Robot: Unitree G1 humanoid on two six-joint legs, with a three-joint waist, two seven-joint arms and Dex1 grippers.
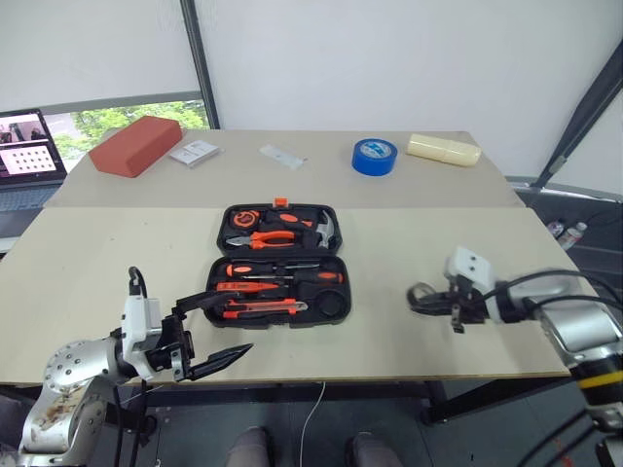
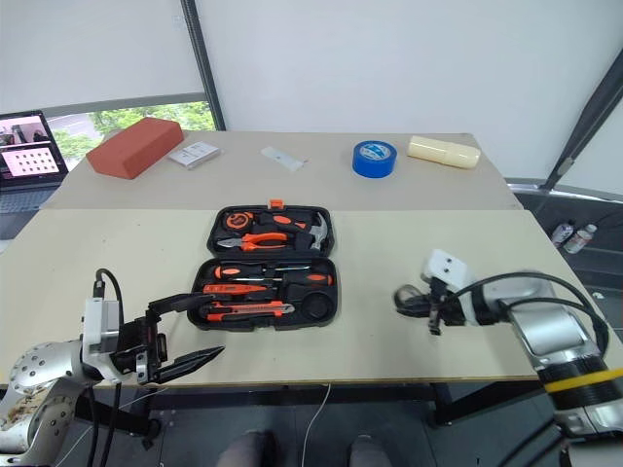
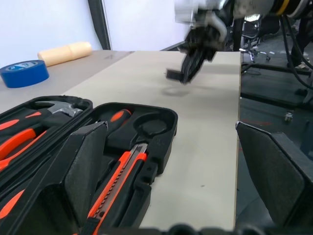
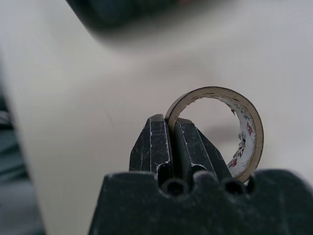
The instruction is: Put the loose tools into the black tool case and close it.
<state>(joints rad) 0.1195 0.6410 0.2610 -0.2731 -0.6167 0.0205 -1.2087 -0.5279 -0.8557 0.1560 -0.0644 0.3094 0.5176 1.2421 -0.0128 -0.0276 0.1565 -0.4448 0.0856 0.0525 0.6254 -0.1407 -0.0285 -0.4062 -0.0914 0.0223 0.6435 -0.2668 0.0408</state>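
The black tool case [image 1: 334, 304] lies open in the middle of the table, lid half away from me. Orange-and-black screwdrivers [image 1: 255, 269] and a utility knife [image 1: 263, 308] rest in the near half's slots. Pliers [image 1: 263, 238] and a hammer [image 1: 326, 229] sit in the far half. My left gripper [image 1: 222, 331] hovers open just off the case's near-left corner, its fingers [image 3: 83, 166] wide apart. To the right of the case, above the table, my right gripper [image 4: 168, 122] is shut on the rim of a small tape roll [image 4: 244, 117], which is also seen as a dark ring [image 1: 421, 297].
Along the far side of the table lie a red brick-shaped block [image 1: 136, 146], two white packets [image 1: 195, 153], a blue tape roll [image 1: 375, 156] and a cream foam roll [image 1: 443, 149]. A laptop [image 1: 29, 146] stands at the far left. Bare tabletop lies between the case and my right gripper.
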